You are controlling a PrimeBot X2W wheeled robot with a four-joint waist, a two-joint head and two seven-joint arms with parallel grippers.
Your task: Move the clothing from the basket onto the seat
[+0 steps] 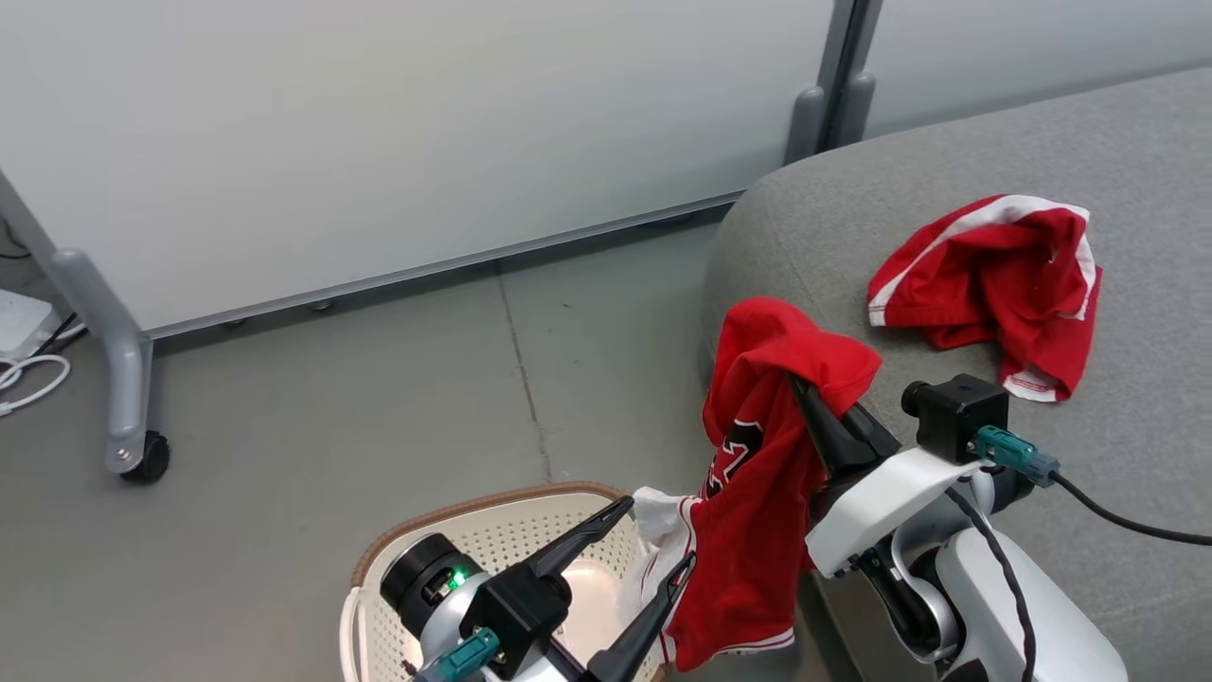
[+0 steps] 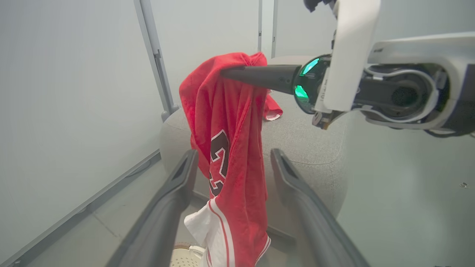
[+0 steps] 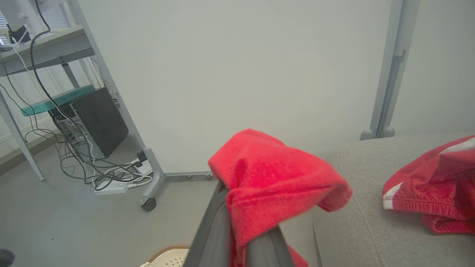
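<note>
A red jersey [image 1: 757, 474] with a dark number and white trim hangs from my right gripper [image 1: 805, 388], which is shut on its top fold beside the grey seat [image 1: 1089, 161] corner. Its lower end dangles over the cream basket [image 1: 530, 540]. My left gripper [image 1: 653, 535] stands open above the basket, its fingers either side of the jersey's white hem without gripping it. In the left wrist view the jersey [image 2: 226, 155] hangs between the spread fingers [image 2: 178, 185]. In the right wrist view red cloth [image 3: 271, 181] drapes over my shut fingertips. A second red garment [image 1: 994, 284] lies on the seat.
A pale partition wall runs behind, with a grey castor leg [image 1: 123, 379] at the left and a post [image 1: 833, 85] by the seat. Cables and a computer tower [image 3: 96, 118] sit on the floor past the partition. Grey floor [image 1: 379, 379] lies between the basket and the wall.
</note>
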